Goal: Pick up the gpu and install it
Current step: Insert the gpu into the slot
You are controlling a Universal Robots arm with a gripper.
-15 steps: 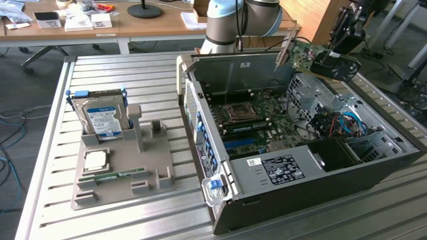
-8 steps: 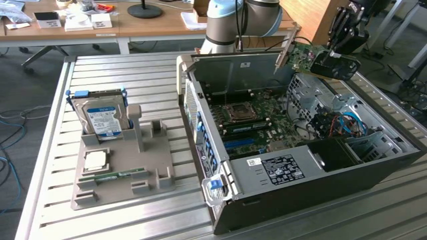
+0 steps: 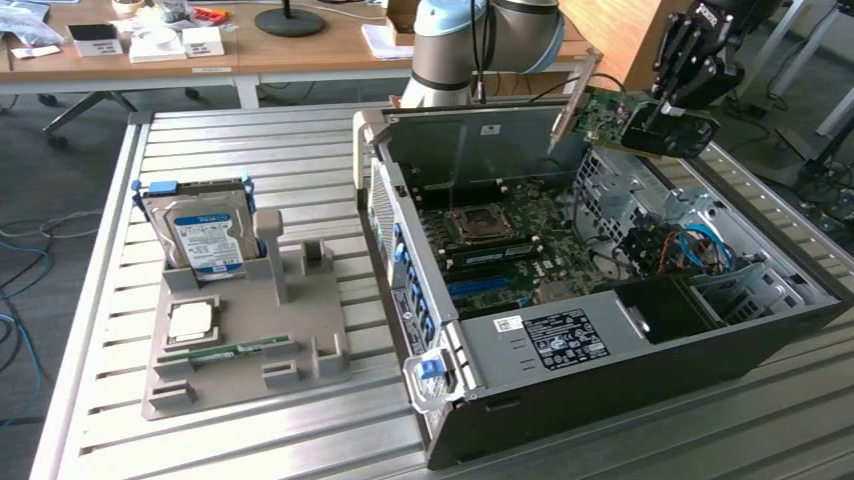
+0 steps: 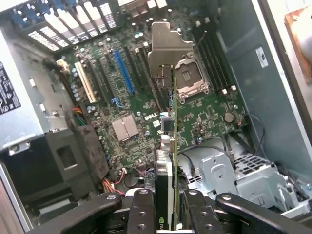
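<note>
The gpu hangs in the air over the back corner of the open computer case, on the exterior view's right. Its green board and pale metal bracket face the case's rear wall. My gripper is shut on it from above. In the wrist view the gpu appears edge-on, with its silver bracket farthest from the camera, and it is clamped between the black fingers of the gripper. Beneath it lies the green motherboard with a blue expansion slot and several black slots beside it.
A grey parts holder lies on the slatted table on the exterior view's left, carrying a silver hard drive, a processor and a green memory stick. Inside the case are the processor socket, loose cables and drive cages.
</note>
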